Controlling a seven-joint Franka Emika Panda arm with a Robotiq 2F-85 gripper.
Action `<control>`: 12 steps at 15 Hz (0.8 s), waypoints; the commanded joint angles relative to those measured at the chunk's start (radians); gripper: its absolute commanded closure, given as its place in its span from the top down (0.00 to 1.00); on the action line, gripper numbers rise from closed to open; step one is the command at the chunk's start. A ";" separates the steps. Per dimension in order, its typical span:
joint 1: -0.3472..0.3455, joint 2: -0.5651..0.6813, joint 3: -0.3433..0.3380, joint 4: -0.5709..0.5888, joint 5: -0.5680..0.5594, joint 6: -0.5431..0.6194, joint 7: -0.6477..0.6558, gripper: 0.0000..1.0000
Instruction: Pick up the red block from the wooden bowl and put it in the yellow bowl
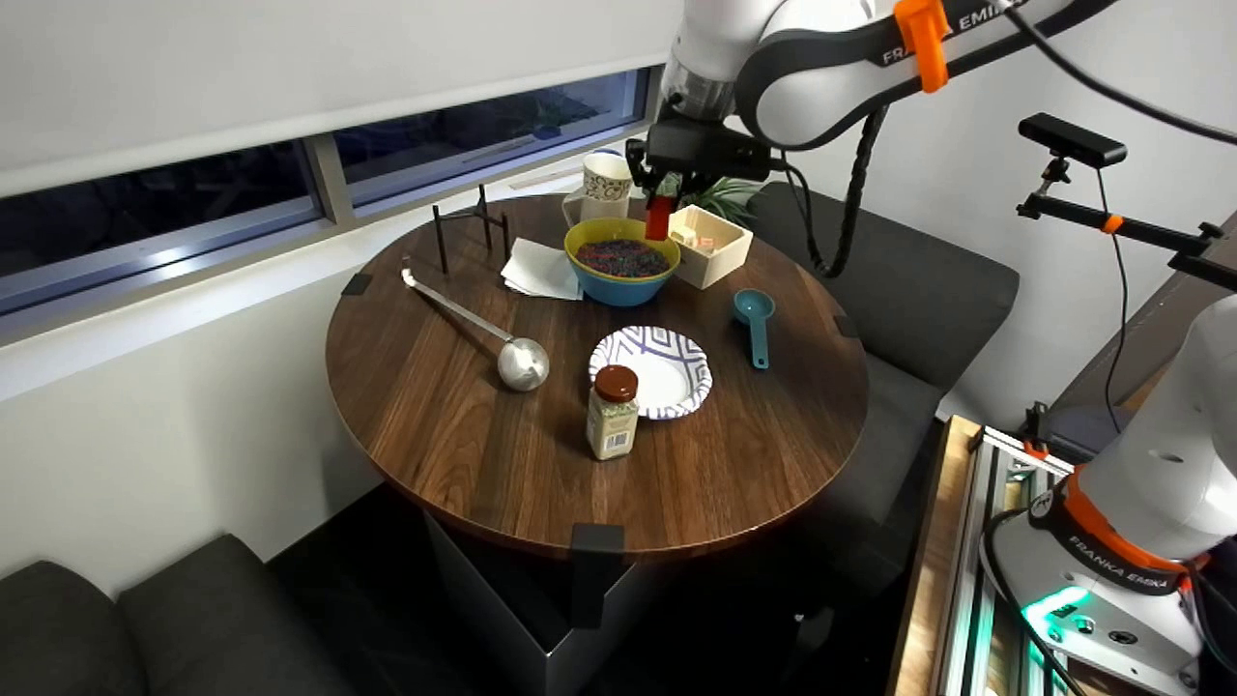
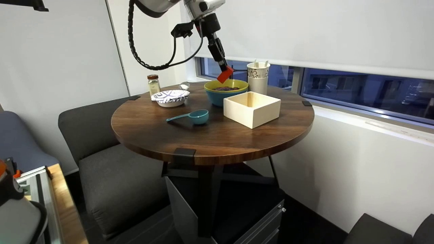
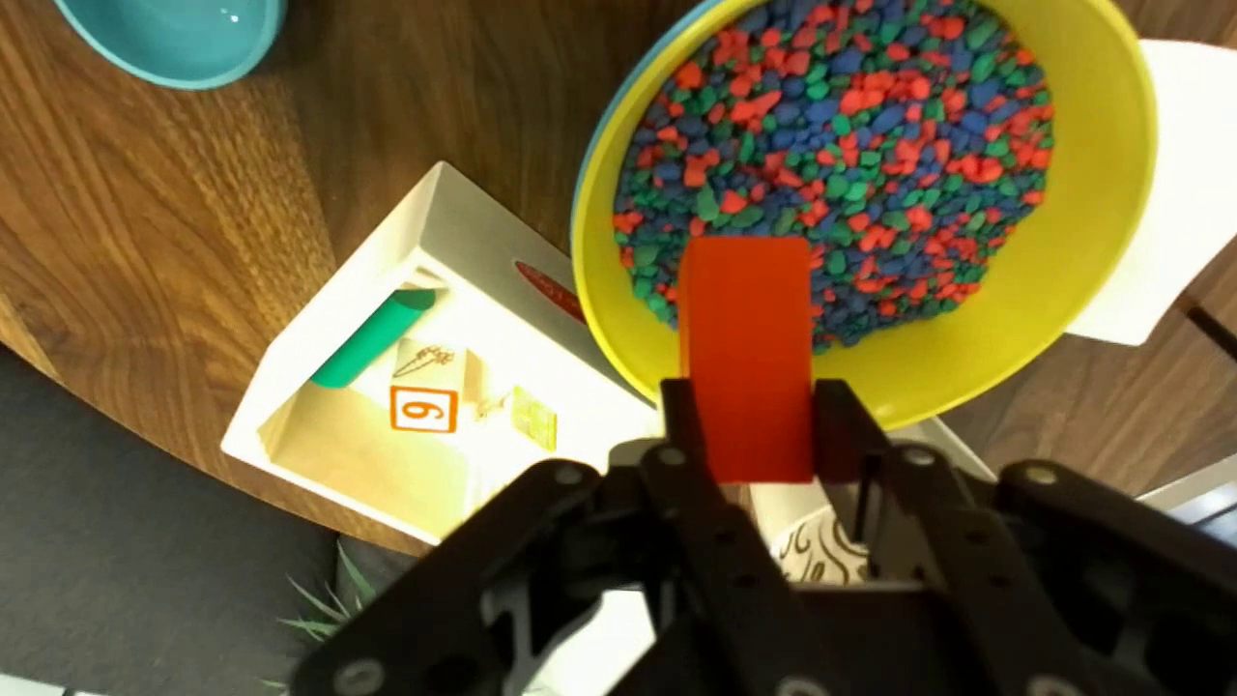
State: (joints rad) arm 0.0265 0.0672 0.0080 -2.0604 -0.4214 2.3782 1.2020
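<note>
Block in claw above yellow bowl

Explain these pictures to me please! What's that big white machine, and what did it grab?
The big white machine is a robot arm. Two pictures come from cameras outside the robot, looking at the table from different places. The close-up comes from a camera on its wrist, looking down past its black hand.

The hand is pinching a red block up by the rim of the yellow bowl, which holds lots of little red, green and blue bits. Beside that bowl is a wooden box with more blocks inside.

Also on the table: a teal scoop, a metal ladle, a patterned plate and a jar with a brown lid.
</note>
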 commanded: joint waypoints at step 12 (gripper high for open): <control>0.093 0.170 -0.053 0.058 -0.330 0.143 0.233 0.08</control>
State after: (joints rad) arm 0.0937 0.2064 -0.0155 -2.0212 -0.6746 2.5079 1.3795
